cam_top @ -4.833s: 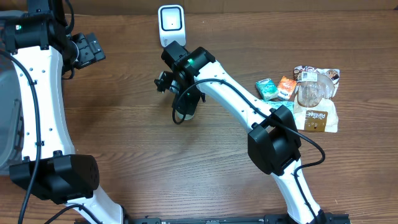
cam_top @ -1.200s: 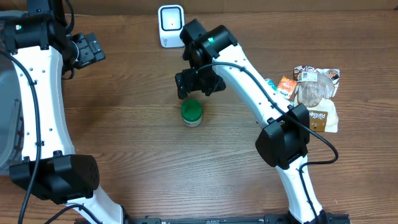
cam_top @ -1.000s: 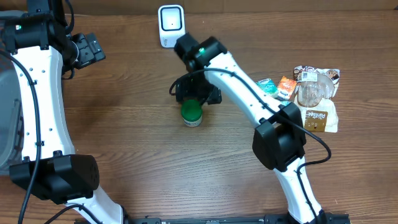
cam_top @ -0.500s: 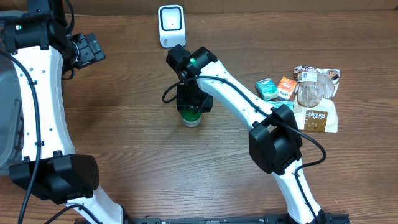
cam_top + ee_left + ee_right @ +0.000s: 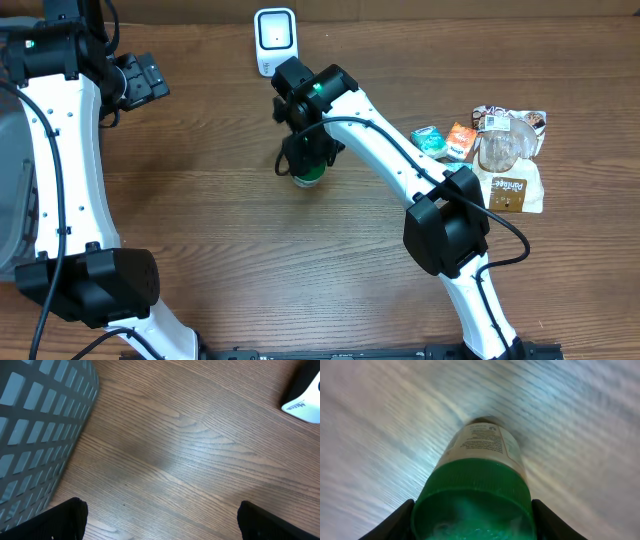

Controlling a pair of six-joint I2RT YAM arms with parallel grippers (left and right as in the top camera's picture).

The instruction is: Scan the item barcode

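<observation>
Green-capped bottle [image 5: 480, 460] with white label, white scanner [image 5: 274, 38], grey lattice basket [image 5: 35, 425], brown wood-grain table [image 5: 220, 230].

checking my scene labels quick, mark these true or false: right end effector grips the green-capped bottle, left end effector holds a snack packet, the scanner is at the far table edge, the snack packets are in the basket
1. The right end effector grips the green-capped bottle at its cap. True.
2. The left end effector holds a snack packet. False: it is open and empty above the table.
3. The white scanner stands at the far table edge. True.
4. The snack packets are in the grey basket. False: they lie on the table beside the right arm.
</observation>
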